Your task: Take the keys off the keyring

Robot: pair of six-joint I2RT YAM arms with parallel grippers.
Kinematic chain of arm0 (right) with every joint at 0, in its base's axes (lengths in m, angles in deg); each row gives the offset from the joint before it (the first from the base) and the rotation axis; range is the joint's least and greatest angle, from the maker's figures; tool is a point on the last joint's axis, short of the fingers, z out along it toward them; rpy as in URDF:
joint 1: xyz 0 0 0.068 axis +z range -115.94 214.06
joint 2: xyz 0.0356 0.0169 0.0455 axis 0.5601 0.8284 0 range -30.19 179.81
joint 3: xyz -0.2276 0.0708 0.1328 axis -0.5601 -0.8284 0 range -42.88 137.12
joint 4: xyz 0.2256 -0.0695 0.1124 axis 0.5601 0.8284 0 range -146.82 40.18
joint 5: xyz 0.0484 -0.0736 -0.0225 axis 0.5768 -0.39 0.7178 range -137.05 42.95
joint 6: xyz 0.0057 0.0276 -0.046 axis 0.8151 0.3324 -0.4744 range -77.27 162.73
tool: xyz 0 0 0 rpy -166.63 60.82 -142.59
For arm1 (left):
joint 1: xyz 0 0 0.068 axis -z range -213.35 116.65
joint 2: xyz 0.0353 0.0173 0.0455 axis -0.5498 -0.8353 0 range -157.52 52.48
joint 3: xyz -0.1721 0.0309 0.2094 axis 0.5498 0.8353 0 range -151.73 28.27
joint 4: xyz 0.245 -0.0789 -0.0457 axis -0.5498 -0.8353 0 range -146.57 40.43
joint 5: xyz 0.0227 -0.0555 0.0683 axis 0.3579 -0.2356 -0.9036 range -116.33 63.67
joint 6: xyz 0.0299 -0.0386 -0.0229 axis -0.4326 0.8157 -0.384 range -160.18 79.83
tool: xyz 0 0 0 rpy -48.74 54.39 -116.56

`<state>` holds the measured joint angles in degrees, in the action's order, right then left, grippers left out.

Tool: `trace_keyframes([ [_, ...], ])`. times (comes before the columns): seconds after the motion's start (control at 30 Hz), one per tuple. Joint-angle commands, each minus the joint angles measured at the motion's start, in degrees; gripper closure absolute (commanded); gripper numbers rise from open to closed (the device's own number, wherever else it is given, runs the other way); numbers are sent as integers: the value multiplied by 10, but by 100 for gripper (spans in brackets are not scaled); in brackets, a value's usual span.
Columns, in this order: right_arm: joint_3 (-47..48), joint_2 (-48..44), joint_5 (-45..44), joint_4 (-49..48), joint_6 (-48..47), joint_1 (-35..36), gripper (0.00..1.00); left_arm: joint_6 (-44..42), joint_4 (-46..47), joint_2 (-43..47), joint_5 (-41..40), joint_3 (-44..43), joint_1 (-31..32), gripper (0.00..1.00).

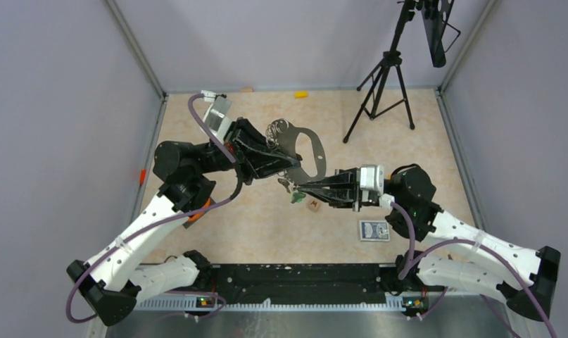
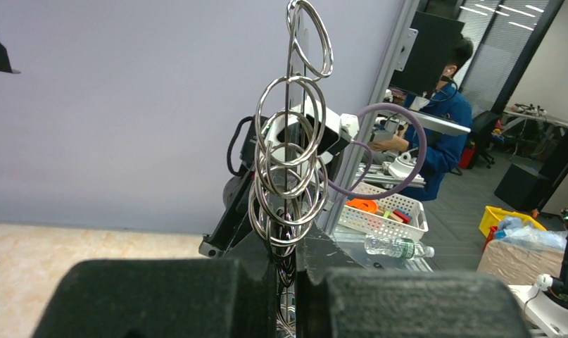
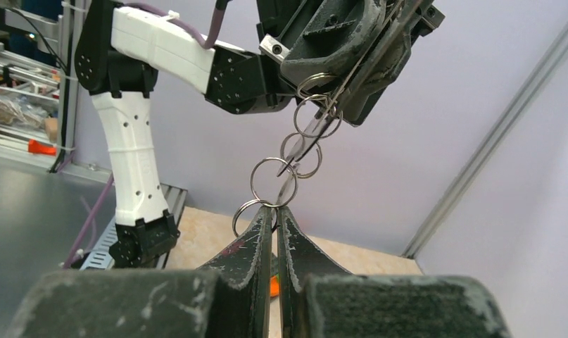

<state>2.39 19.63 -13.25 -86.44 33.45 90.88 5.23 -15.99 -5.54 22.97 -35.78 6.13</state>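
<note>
I had the left gripper [image 1: 279, 160] clamped on the keyring [image 1: 307, 144], holding it aloft so the keys [image 1: 293, 191] dangled just below the fingertips of my right gripper [image 1: 303, 187], pinched shut on a small split ring [image 3: 253, 176], ready to tug.

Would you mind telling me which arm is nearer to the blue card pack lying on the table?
Right. The right arm sits just beside the blue card pack; the left arm is far off to its left.
</note>
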Motion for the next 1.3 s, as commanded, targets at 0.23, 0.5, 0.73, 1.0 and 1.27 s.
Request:
trace_keyframes([
  [0.23, 12, 35, 67, 23, 40, -1, 100, 26, 114, 19, -19, -16, -2, 100],
  [0.5, 7, 31, 60, 61, 10, -1, 100, 25, 109, 14, -18, -22, -2, 100],
  [0.73, 58, 35, 4, 190, -108, 0, 100, -10, 34, 19, -63, -34, -2, 100],
  [1.0, 113, 49, -65, 271, -168, 0, 100, -1, 48, 6, -73, -38, -2, 100],
  [1.27, 124, 55, -149, 272, -151, 0, 100, 10, 58, 2, -77, -31, -2, 100],
])
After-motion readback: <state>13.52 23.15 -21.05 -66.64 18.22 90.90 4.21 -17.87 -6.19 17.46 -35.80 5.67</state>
